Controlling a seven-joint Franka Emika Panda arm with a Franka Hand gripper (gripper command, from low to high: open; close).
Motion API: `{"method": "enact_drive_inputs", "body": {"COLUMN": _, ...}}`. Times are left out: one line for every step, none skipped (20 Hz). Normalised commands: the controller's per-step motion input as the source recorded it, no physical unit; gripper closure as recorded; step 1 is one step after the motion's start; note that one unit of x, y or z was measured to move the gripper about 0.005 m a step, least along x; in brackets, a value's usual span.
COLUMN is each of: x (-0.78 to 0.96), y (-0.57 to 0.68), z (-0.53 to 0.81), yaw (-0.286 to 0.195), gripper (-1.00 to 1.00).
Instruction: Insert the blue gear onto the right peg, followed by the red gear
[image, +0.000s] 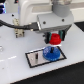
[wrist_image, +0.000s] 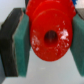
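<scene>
In the exterior view the blue gear (image: 50, 53) lies flat on the black-framed grey plate (image: 34, 58), toward the exterior view's right end. The right peg sticks up through the blue gear. My gripper (image: 55, 38) is shut on the red gear (image: 55, 39) and holds it directly above the blue gear, a small gap apart. In the wrist view the red gear (wrist_image: 49, 31) fills the frame, its centre hole showing, clamped between the green finger pads (wrist_image: 22, 42). A short dark pin (image: 36, 58) stands on the plate toward the exterior view's left.
The plate rests on a white table (image: 15, 67). The arm's white body (image: 37, 10) and a black cable (image: 12, 23) hang over the back of the table.
</scene>
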Motion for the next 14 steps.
{"method": "enact_drive_inputs", "body": {"x": 0.57, "y": -0.09, "z": 0.05, "yaw": 0.000, "gripper": 1.00}}
{"method": "enact_drive_inputs", "body": {"x": 0.51, "y": -0.14, "z": 0.02, "yaw": 0.000, "gripper": 1.00}}
{"method": "enact_drive_inputs", "body": {"x": 0.47, "y": -0.14, "z": 0.02, "yaw": 0.000, "gripper": 1.00}}
{"method": "enact_drive_inputs", "body": {"x": 0.47, "y": -0.18, "z": 0.02, "yaw": 0.000, "gripper": 1.00}}
{"method": "enact_drive_inputs", "body": {"x": 0.45, "y": -0.17, "z": 0.02, "yaw": 0.000, "gripper": 1.00}}
{"method": "enact_drive_inputs", "body": {"x": 0.39, "y": -0.21, "z": 0.02, "yaw": 0.000, "gripper": 1.00}}
{"method": "enact_drive_inputs", "body": {"x": 0.37, "y": -0.21, "z": 0.00, "yaw": 0.000, "gripper": 1.00}}
{"method": "enact_drive_inputs", "body": {"x": 0.37, "y": -0.20, "z": 0.02, "yaw": 0.000, "gripper": 1.00}}
{"method": "enact_drive_inputs", "body": {"x": 0.34, "y": -0.19, "z": -0.01, "yaw": 0.000, "gripper": 1.00}}
{"method": "enact_drive_inputs", "body": {"x": 0.24, "y": -0.19, "z": 0.02, "yaw": 0.000, "gripper": 1.00}}
{"method": "enact_drive_inputs", "body": {"x": 0.18, "y": -0.21, "z": -0.09, "yaw": 0.000, "gripper": 1.00}}
{"method": "enact_drive_inputs", "body": {"x": 0.27, "y": 0.01, "z": 0.10, "yaw": 0.000, "gripper": 1.00}}
{"method": "enact_drive_inputs", "body": {"x": 0.33, "y": -0.12, "z": 0.33, "yaw": 0.000, "gripper": 1.00}}
{"method": "enact_drive_inputs", "body": {"x": 0.21, "y": -0.01, "z": 0.45, "yaw": 0.000, "gripper": 1.00}}
